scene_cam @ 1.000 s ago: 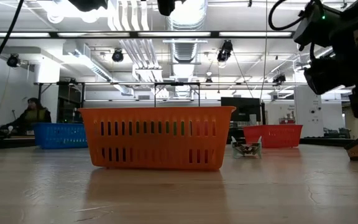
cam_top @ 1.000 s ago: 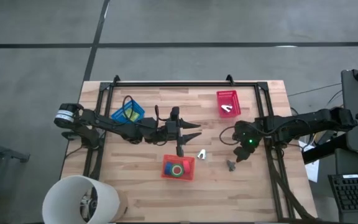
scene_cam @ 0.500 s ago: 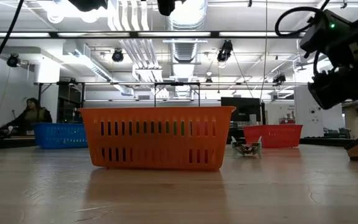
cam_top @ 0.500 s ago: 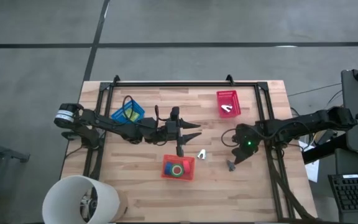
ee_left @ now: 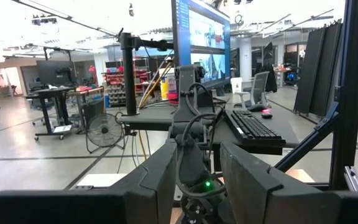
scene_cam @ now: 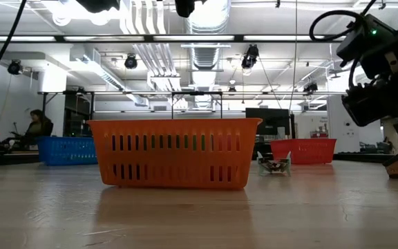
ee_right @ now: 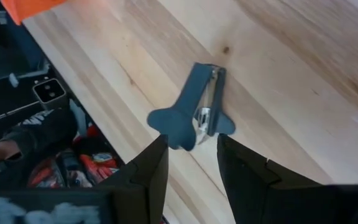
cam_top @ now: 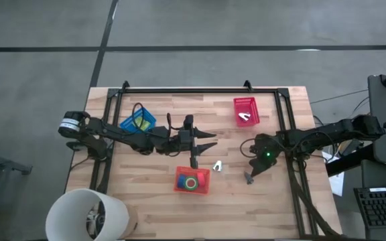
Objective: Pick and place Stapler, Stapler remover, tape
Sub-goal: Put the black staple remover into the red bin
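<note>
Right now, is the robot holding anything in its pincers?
No, nothing is held. The right pincer is open just above the blue staple remover, not touching it. The left pincer hangs open, empty.

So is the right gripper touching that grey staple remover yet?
Apart. In the right wrist view the open right gripper sits short of the staple remover, with bare wood showing between its jaws and the tool.

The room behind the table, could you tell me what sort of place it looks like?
Probably a robotics lab or workshop: exposed ceiling ducts overhead, a large monitor on a stand with a black keyboard, and a person seated at a desk.
</note>
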